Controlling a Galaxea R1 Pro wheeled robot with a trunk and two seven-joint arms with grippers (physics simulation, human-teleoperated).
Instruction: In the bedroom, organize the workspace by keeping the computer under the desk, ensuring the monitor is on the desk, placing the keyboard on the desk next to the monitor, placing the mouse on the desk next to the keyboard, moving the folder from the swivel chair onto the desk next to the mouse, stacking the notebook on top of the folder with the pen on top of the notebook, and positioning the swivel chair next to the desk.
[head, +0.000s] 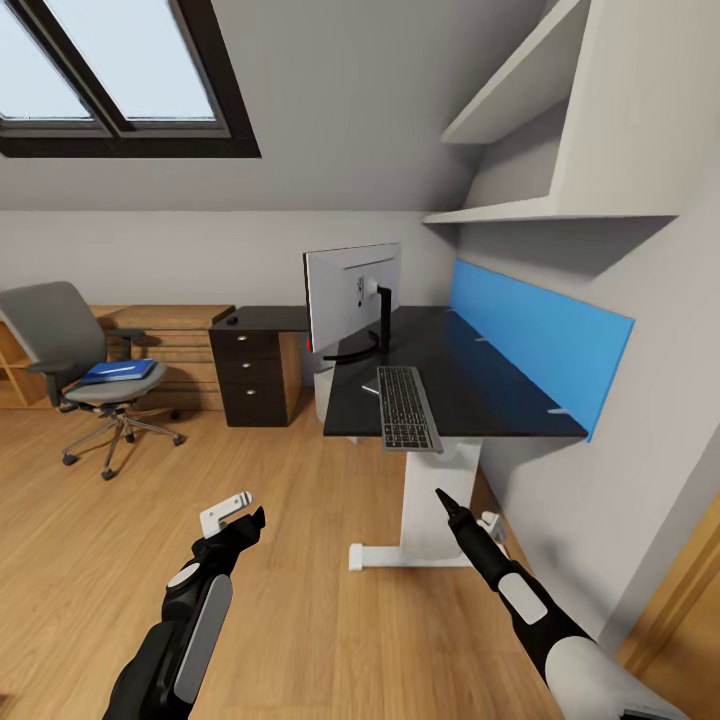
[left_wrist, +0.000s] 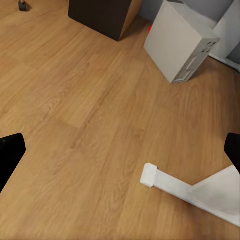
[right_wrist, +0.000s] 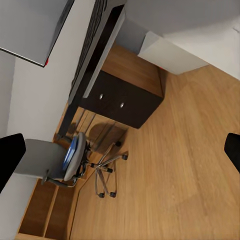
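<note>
While we sit back from the desk, nearest items come first:

L gripper (head: 243, 517): low over the wood floor (head: 120, 560), nothing btwn fingers; in L wrist view the two dark fingertips (left_wrist: 10, 152) sit at opposite edges, wide apart, so we log it open.

R gripper (head: 446, 501): held out twd the desk leg; head view shows a dark narrow tip, but in R wrist view fingertips (right_wrist: 11, 155) are far apart, empty. Open.

Desk leg (head: 432, 500): white pedestal w/ a white foot (left_wrist: 165, 181) flat on the floor, just ahead of both arms.

Desk (head: 480, 390): black top, blue back panel (head: 540, 340) along the wall side.

Keyboard (head: 406, 407): grey, on desk, near end overhangs the front edge slightly.

Small item (head: 371, 387): touching keyboard's left side at its far end; too small, we can't tell what.

Monitor (head: 352, 297): upright on desk beyond the keyboard, back facing us, black stand.

Computer (left_wrist: 181, 41): white box on the floor near the desk, beside the drawer unit; clear in L wrist view.

Drawer unit (head: 255, 375): dark, three drawers, left of desk.

Swivel chair (head: 85, 360): grey, well apart from desk, far left.

Folder (head: 120, 372): blue, lying on the chair seat.

Skylight (head: 110, 70): in the sloped ceiling, top left.
</note>
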